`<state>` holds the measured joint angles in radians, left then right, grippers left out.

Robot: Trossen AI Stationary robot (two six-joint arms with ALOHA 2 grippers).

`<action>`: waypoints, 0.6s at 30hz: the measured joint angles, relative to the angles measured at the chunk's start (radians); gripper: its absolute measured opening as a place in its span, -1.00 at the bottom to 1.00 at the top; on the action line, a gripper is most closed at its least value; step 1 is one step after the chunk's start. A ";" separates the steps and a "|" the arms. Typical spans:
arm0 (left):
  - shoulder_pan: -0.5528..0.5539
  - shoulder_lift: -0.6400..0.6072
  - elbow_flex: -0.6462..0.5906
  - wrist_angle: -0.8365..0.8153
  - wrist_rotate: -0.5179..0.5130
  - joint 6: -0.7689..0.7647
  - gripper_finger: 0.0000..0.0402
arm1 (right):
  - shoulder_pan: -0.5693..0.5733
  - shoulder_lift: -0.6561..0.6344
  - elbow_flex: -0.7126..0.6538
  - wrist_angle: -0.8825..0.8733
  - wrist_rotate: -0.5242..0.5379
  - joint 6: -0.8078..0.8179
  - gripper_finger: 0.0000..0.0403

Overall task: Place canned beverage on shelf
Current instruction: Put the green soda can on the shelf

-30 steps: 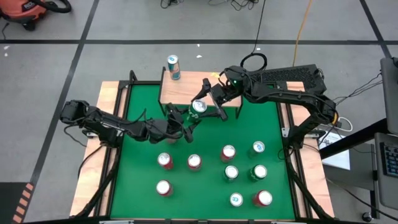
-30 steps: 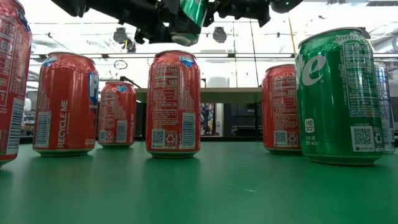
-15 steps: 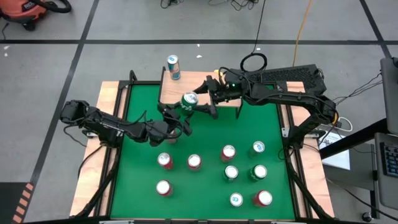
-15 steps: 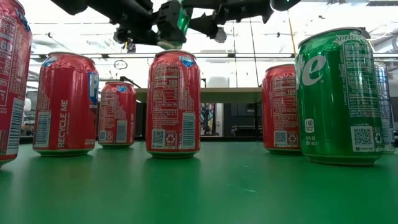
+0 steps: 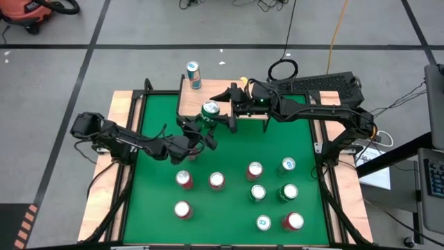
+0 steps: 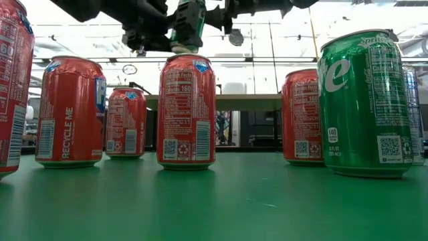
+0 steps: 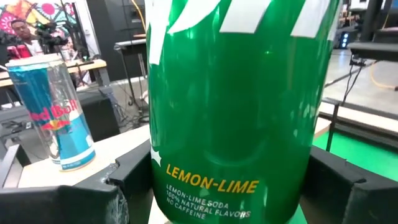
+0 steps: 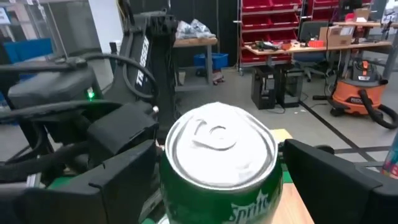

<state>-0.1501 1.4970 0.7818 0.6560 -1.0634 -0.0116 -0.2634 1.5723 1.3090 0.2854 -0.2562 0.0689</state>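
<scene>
A green lemon-lime can (image 5: 210, 110) hangs upright over the near edge of the shelf (image 5: 191, 101), whose light wooden top sits at the green table's far side. My left gripper (image 5: 202, 125) reaches in from the table's left and is shut on the can (image 7: 239, 93). My right gripper (image 5: 226, 109) comes level from the right and is open. Its fingers (image 8: 118, 180) stand on either side of the can's silver top (image 8: 221, 146), with a gap showing beside one of them. The low view shows the can (image 6: 188, 23) high above the table. My left gripper pinches the can's lower wall (image 7: 155, 180) between its two fingers (image 7: 333, 183), one on each side. The fingers come in level from the table's near left. The can stands upright in the hold, lifted clear of the table and the shelf.
A blue-and-silver can (image 5: 193, 74) stands on the shelf's far left corner. Several red and green cans (image 5: 254, 171) stand on the near half of the green table (image 5: 156, 187). The strip of table between them and the shelf holds one red can, partly hidden under my left gripper.
The green can was tilted, with its top turned toward the right arm, and now stands upright. It has moved a little toward the far edge and the shelf. My left gripper turned at the wrist with it. My right gripper swung toward the far edge.
</scene>
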 joint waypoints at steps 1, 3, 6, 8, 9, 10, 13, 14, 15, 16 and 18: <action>0.001 0.002 0.000 0.013 0.000 0.003 0.43 | 0.000 0.000 0.000 0.002 -0.001 0.001 0.71; 0.002 0.005 0.000 0.037 0.000 0.017 0.43 | 0.000 0.000 0.000 -0.002 -0.004 0.001 0.68; 0.005 0.011 0.000 0.043 0.001 0.018 0.43 | 0.002 0.000 0.000 -0.018 -0.005 0.000 0.63; 0.007 0.011 0.000 0.046 0.003 0.018 0.43 | 0.004 0.000 0.000 -0.017 -0.004 -0.002 0.60; 0.007 0.011 0.000 0.049 0.003 0.018 0.43 | 0.004 0.000 0.000 -0.015 -0.004 -0.004 0.59; 0.007 0.011 0.000 0.049 0.004 0.018 0.43 | 0.004 0.000 0.000 -0.014 -0.005 -0.004 0.59; 0.008 0.011 0.000 0.053 0.005 0.018 0.43 | 0.004 0.001 0.000 -0.013 -0.004 -0.003 0.58; 0.011 0.011 0.000 0.056 0.009 0.018 0.43 | 0.004 0.003 0.000 -0.011 -0.002 -0.003 0.59; 0.014 0.011 0.000 0.059 0.012 0.018 0.43 | 0.004 0.008 0.000 -0.003 -0.002 -0.005 0.60; 0.018 0.011 0.000 0.061 0.013 0.017 0.43 | 0.004 0.011 0.000 0.003 -0.002 -0.006 0.62; 0.025 0.011 0.000 0.061 0.024 0.017 0.43 | 0.003 0.015 -0.001 -0.005 -0.001 -0.006 0.66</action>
<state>-0.1252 1.5082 0.7818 0.7166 -1.0396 0.0052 -0.2607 1.5871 1.3083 0.2802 -0.2574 0.0625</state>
